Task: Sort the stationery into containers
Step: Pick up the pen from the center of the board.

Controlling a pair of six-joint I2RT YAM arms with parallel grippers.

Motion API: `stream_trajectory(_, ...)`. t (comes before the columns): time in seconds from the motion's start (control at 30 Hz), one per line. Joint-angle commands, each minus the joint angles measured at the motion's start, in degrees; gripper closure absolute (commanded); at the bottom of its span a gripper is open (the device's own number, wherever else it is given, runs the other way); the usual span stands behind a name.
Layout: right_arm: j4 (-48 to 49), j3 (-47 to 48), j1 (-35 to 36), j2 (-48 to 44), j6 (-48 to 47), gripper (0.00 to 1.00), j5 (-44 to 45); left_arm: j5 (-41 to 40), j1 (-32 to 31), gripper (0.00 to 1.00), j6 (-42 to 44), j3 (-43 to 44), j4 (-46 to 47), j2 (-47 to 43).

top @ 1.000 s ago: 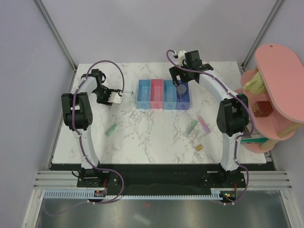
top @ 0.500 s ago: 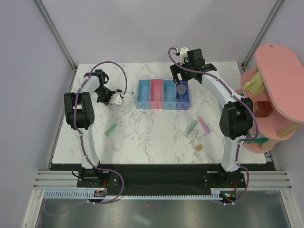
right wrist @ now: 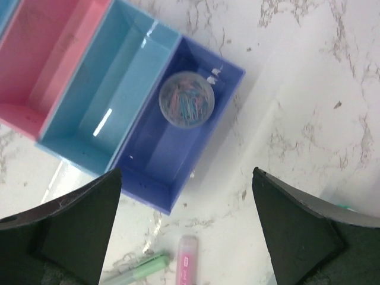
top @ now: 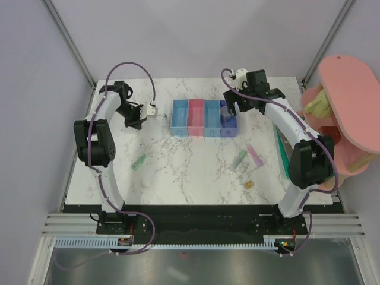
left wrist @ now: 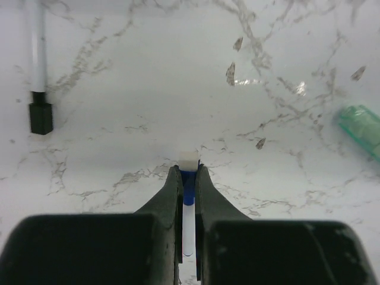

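Plainly, left gripper [left wrist: 188, 172] clamps the marker [left wrist: 188, 193] lengthwise between its fingers [left wrist: 172, 191]; bins [top: 196, 119] lie near, to its right; right gripper [right wrist: 185, 196] gapes above the dark blue bin [right wrist: 155, 155].

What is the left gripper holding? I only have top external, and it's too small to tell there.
Observer: On left wrist, the left gripper is shut on a blue-tipped marker, whose white end pokes out past the tips.
Operator: Anything close to it?
Observer: A pen with a black end lies at the upper left of that view, clear of the gripper. The end of a pale green bar shows at the right edge.
Operator: What's the round thing in the dark blue bin?
Observer: On right wrist, the clear round piece in the dark blue bin holds small coloured bits, probably paper clips. The right gripper is open above it.
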Motion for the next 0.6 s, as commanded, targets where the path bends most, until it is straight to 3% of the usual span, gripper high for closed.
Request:
stream_trajectory(0.0,-3.07,-8.28,-0.78,-7.73,-4.01,0.02,0.57,12.55,-0.27,0.98,-14.49,5.07,-2.0,-9.05)
stream_trajectory(0.23,-8.77,-20.69,-2.72,-20.11,-11.57,0.02,2.42,22.67,-3.87,0.98,-40.12,13.61,-0.52,-10.11)
stream_trajectory(0.37,-10.8,-27.28,-2.81,-25.31,-14.56,0.02,2.15,24.44,-6.94,0.98,-53.16,12.56,8.68,-10.81)
stream_trajectory(0.57,-10.55,-35.46,-2.89,-29.45,-15.53,0.02,1.62,20.75,-11.78,0.98,-74.17,9.22,23.56,-7.84)
